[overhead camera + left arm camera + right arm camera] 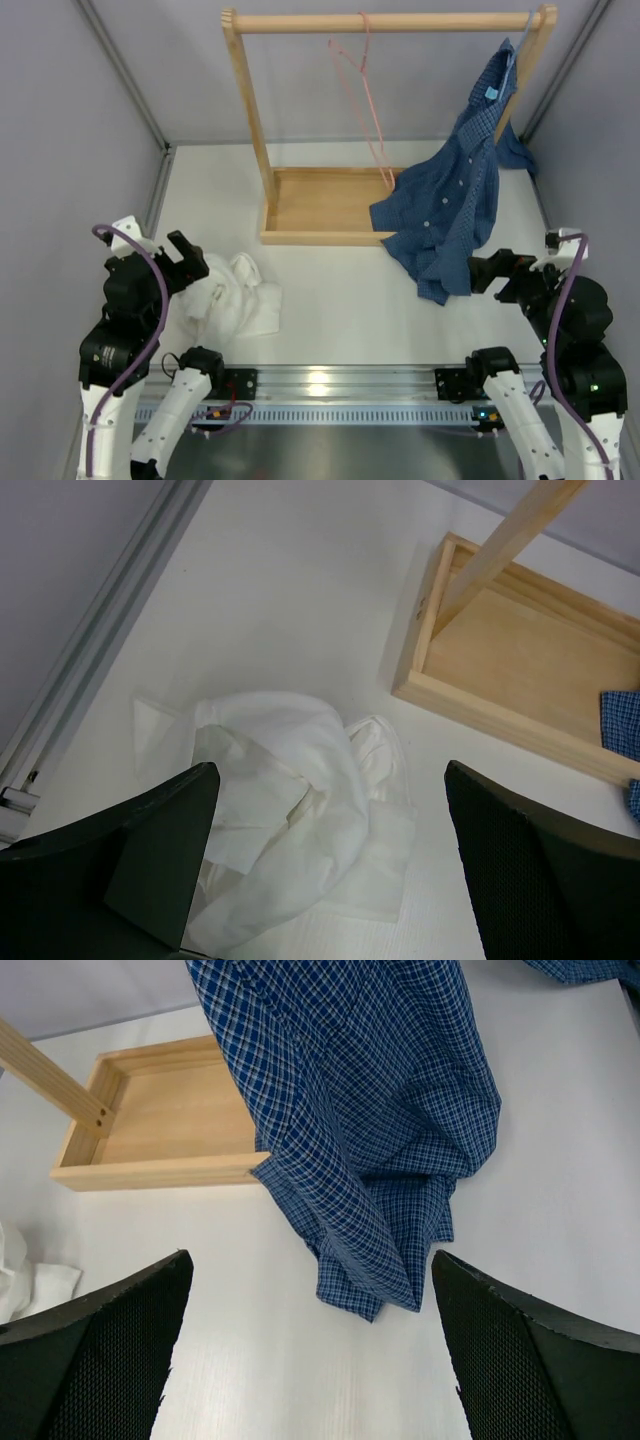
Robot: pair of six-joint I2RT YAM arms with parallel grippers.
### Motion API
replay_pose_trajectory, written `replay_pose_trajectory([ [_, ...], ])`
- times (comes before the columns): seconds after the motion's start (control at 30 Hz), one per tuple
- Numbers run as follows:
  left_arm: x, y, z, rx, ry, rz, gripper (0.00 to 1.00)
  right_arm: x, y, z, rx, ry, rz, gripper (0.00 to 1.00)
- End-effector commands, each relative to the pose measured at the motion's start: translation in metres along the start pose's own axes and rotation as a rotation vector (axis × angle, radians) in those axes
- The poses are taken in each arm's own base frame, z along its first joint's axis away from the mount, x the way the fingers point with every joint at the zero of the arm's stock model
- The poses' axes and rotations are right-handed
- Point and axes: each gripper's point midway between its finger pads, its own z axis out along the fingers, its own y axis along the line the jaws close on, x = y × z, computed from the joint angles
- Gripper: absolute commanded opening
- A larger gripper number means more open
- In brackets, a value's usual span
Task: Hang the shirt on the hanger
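Note:
The white shirt [232, 297] lies crumpled on the table at the near left; it also shows in the left wrist view [290, 810]. The pink hanger [362, 95] hangs by its hook from the wooden rail, empty. My left gripper [188, 262] is open, just left of and above the shirt, with its fingers either side of the crumpled cloth in the left wrist view [330, 880], holding nothing. My right gripper [490, 272] is open and empty at the near right, near the lower hem of the blue shirt; in the right wrist view [310, 1360] bare table lies between its fingers.
A wooden rack [385, 22] with a tray base [325, 205] stands at the back. A dark blue checked shirt [455, 195] hangs on a pale blue hanger [518, 45] at the rail's right end and drapes onto the table. Grey walls enclose the table.

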Motion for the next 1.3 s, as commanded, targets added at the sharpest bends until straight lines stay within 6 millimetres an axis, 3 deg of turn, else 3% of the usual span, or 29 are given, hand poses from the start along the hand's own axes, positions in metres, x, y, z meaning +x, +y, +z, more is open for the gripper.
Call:
replay_pose_trajectory([
  [0.0,-0.013,0.000,-0.005,-0.008,-0.042,-0.043,0.98,0.002,-0.003,0.008,0.017,0.003,0.009,0.99],
  [0.2,-0.014,0.004,-0.004,-0.044,-0.059,-0.129,0.98,-0.002,0.012,0.004,-0.074,-0.041,0.004,1.00],
  [0.3,-0.006,0.001,0.009,-0.072,-0.015,-0.154,0.98,0.007,0.060,-0.005,-0.376,-0.023,-0.037,1.00],
  [0.4,0.009,0.003,0.029,-0.147,0.042,-0.206,0.98,0.018,0.093,-0.013,-0.600,0.005,-0.023,1.00],
  [0.5,0.038,0.007,0.058,-0.268,0.117,-0.319,0.98,0.025,0.109,-0.011,-0.712,0.030,0.035,0.99],
  [0.63,0.080,0.006,0.099,-0.413,0.241,-0.387,0.98,0.034,0.108,-0.003,-0.717,0.049,0.062,1.00],
  [0.9,0.136,0.011,0.146,-0.569,0.368,-0.360,0.95,0.050,0.100,0.006,-0.679,0.077,0.059,1.00],
  [0.97,0.149,0.010,0.147,-0.569,0.422,-0.348,0.73,0.051,0.097,0.007,-0.662,0.077,0.050,0.99],
  [1.0,0.151,0.008,0.146,-0.559,0.432,-0.344,0.38,0.051,0.095,0.009,-0.647,0.072,0.050,0.99],
  [1.1,0.138,-0.002,0.138,-0.479,0.427,-0.346,0.01,0.050,0.090,0.016,-0.607,0.076,0.060,1.00],
  [1.17,0.116,-0.015,0.133,-0.377,0.405,-0.292,0.00,0.051,0.087,0.022,-0.580,0.088,0.076,0.99],
  [1.27,0.072,-0.069,0.117,-0.018,0.372,-0.142,0.00,0.054,0.086,0.032,-0.568,0.128,0.095,0.99],
])
